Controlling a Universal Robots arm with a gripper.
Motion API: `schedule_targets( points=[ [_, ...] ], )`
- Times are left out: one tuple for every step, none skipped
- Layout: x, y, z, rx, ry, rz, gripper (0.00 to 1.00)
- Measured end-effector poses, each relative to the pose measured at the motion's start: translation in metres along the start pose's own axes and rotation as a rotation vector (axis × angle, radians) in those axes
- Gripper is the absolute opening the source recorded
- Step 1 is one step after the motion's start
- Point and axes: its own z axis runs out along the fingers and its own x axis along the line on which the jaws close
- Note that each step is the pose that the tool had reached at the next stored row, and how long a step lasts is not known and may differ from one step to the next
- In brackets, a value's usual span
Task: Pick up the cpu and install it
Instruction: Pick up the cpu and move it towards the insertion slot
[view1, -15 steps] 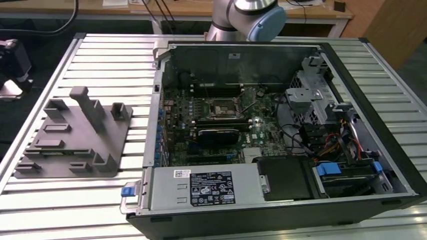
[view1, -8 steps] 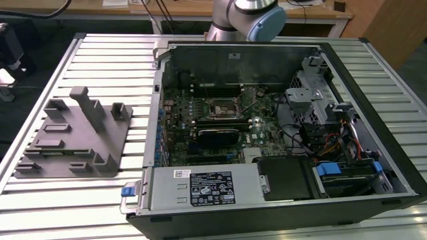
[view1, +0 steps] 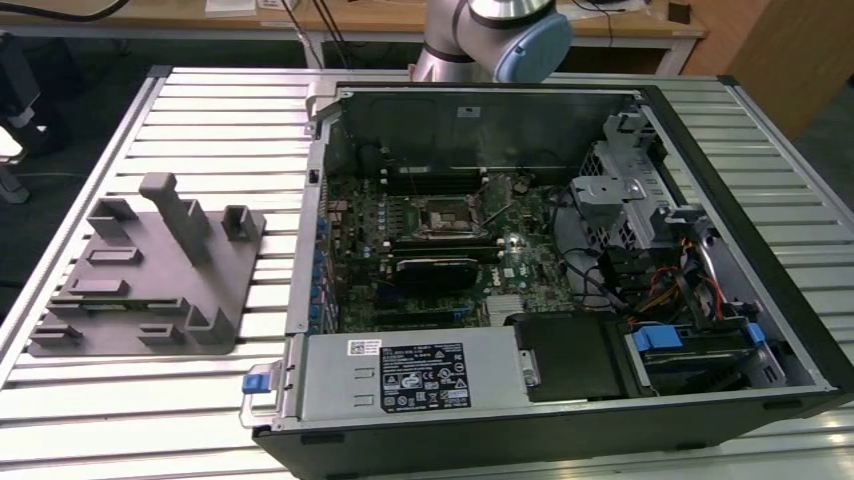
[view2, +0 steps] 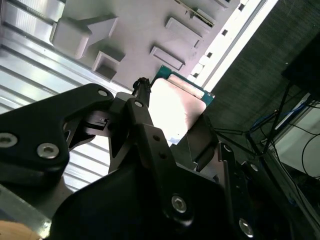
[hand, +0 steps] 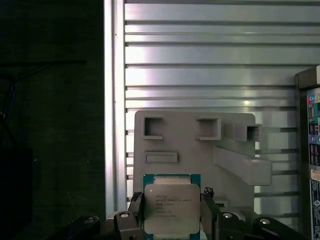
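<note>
cpu (hand: 171, 212) clamped in tool (hand: 171, 199), print unreadable

in the first wrist view the cpu (hand: 171, 210) sits between the fingers (hand: 209, 210) of the gripper (hand: 171, 200), one finger against each of two opposite edges. beyond the gripper's tips and behind the cpu lies the fixture (hand: 195, 150), resting on the slatted table (hand: 200, 55). the computer case (hand: 311, 150) stands on the same table just beside the fixture, off to one side of the gripper.
</note>
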Motion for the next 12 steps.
schedule_targets(
  points=[
    [-0.0003, 0.0001, -0.0001, 0.0000, 0.0000, 0.000, 0.54],
    [-0.0010, 0.0001, 0.0000, 0.0000, 0.0001, 0.000, 0.54],
    [-0.0021, 0.0001, 0.0001, 0.0000, 0.0000, 0.000, 0.54],
    [-0.0037, 0.0001, 0.0001, 0.0000, 0.0001, 0.000, 0.54],
    [-0.0054, 0.0002, 0.0002, 0.0000, 0.0000, 0.000, 0.54],
    [-0.0075, 0.0003, 0.0003, 0.0000, 0.0001, 0.000, 0.54],
    [-0.0098, 0.0003, 0.0004, 0.0000, 0.0001, 0.000, 0.54],
    [-0.0126, 0.0004, 0.0005, 0.0000, 0.0001, 0.000, 0.54],
    [-0.0158, 0.0005, 0.0007, 0.0000, 0.0001, 0.000, 0.54],
    [-0.0192, 0.0006, 0.0009, 0.0000, 0.0000, 0.000, 0.54],
    [-0.0227, 0.0007, 0.0010, 0.0000, 0.0001, 0.000, 0.54],
    [-0.0262, 0.0008, 0.0012, 0.0000, 0.0000, 0.000, 0.54]
  ],
)
